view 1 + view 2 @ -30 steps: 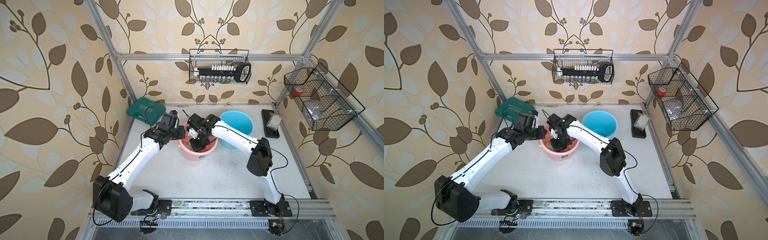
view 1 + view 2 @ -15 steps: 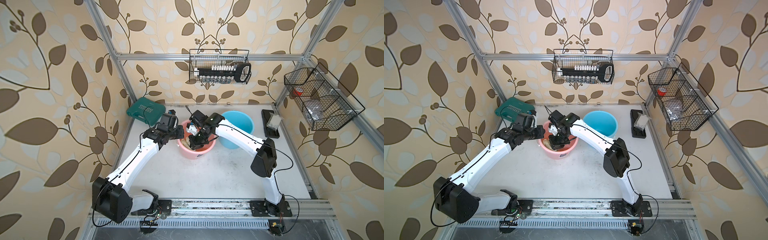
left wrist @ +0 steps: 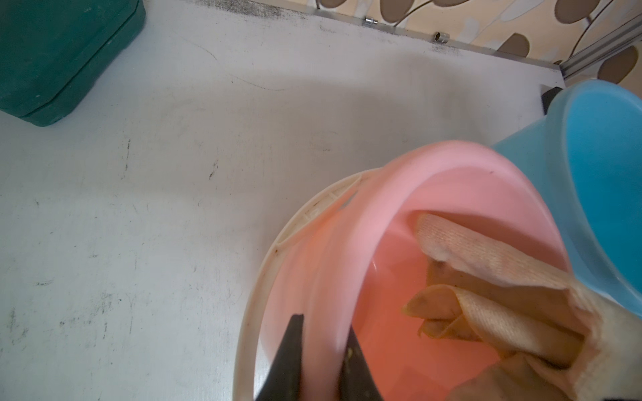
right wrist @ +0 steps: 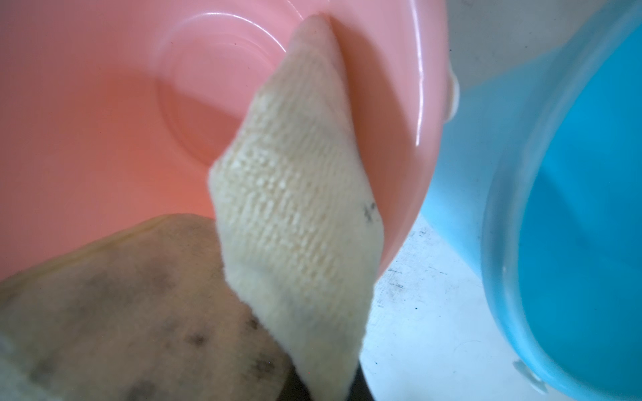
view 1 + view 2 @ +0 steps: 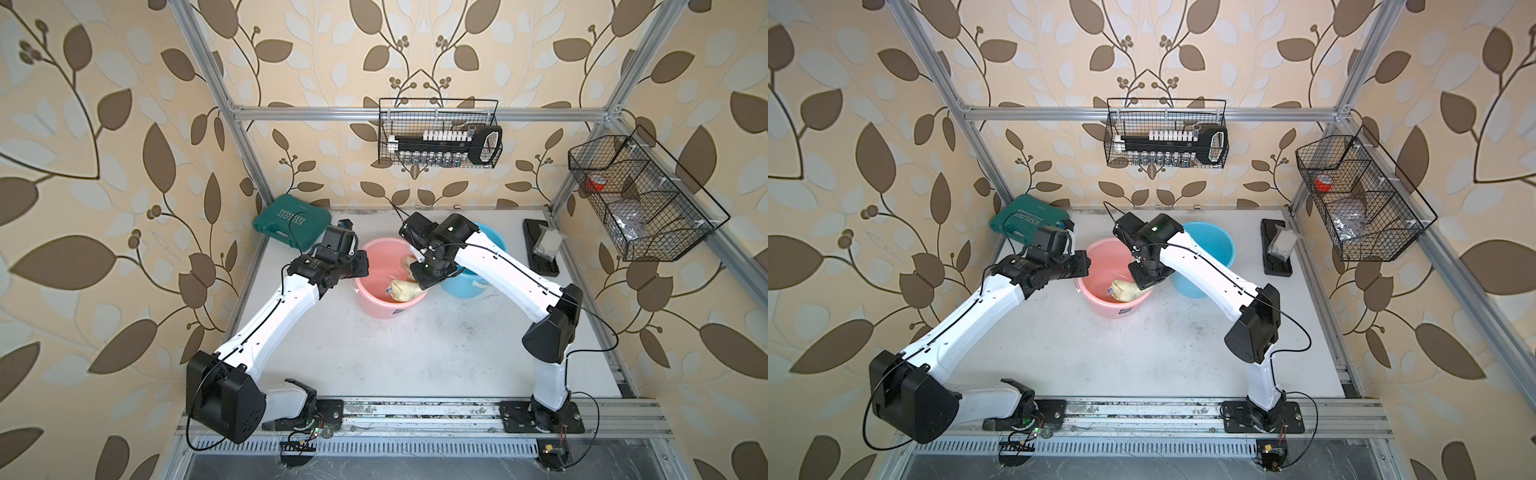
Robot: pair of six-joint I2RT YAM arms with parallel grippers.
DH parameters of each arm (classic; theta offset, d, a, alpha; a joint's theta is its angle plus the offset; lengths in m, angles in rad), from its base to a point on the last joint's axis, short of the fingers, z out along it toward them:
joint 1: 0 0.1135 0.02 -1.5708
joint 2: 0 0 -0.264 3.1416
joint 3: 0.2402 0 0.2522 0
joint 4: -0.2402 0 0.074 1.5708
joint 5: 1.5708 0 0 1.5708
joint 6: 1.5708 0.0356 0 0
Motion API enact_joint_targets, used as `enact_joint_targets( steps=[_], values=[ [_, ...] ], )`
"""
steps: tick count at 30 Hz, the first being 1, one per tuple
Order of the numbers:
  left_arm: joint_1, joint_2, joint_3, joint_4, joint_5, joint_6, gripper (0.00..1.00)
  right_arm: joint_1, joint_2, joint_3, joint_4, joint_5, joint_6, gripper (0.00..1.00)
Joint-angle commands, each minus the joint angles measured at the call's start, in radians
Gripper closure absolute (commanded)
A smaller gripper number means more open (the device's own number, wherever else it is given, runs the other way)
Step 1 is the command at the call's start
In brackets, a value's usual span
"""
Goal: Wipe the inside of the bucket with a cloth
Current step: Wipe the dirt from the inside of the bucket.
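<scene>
Shifted from the pink bucket's (image 5: 382,305) middle to its right wall, my right gripper (image 5: 422,282) is closed tight on the cloth (image 5: 401,289) there, while my left gripper (image 3: 321,350) pinches the left rim, so I should press evenly.

The left arm (image 5: 286,307) stretched forward and inward, wrist roughly level, and the left gripper (image 3: 323,326) was pinched on the bucket (image 3: 399,173) rim. The right arm (image 5: 498,266) arched inward from a raised elbow. Its wrist was bent down and the right gripper (image 5: 424,279) was clamped on the cloth (image 5: 403,289).
</scene>
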Motion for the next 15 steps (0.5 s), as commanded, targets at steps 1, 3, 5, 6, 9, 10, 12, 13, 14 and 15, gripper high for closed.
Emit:
enact_joint_targets(
  steps=[1, 3, 5, 6, 9, 10, 12, 13, 14, 15],
  values=[
    [0.001, -0.009, 0.045, 0.051, -0.023, -0.006, 1.0, 0.037, 0.057, 0.016, -0.08, -0.018, -0.034, 1.0],
    [0.001, -0.007, 0.045, 0.055, -0.017, -0.013, 1.0, 0.064, 0.077, 0.012, -0.043, -0.147, -0.031, 1.0],
    [0.001, -0.006, 0.044, 0.059, -0.012, -0.018, 1.0, 0.085, 0.078, -0.01, 0.037, -0.309, -0.011, 1.0],
    [0.001, -0.005, 0.043, 0.06, -0.012, -0.019, 1.0, 0.094, 0.079, -0.018, 0.078, -0.372, 0.009, 1.0],
    [0.001, -0.004, 0.047, 0.057, -0.012, -0.02, 1.0, 0.11, 0.07, -0.018, 0.183, -0.528, 0.062, 1.0],
    [0.001, -0.004, 0.047, 0.057, -0.012, -0.02, 1.0, 0.113, 0.063, -0.021, 0.21, -0.566, 0.075, 1.0],
    [0.001, -0.001, 0.05, 0.053, -0.012, -0.017, 1.0, 0.113, 0.035, -0.032, 0.25, -0.615, 0.098, 1.0],
    [0.001, -0.001, 0.05, 0.054, -0.016, -0.015, 1.0, 0.113, 0.017, -0.045, 0.265, -0.619, 0.104, 1.0],
    [0.001, -0.001, 0.051, 0.054, -0.019, -0.016, 1.0, 0.111, -0.002, -0.062, 0.268, -0.61, 0.108, 1.0],
    [0.001, 0.0, 0.053, 0.054, -0.021, -0.017, 1.0, 0.11, -0.021, -0.079, 0.257, -0.587, 0.107, 1.0]
  ],
)
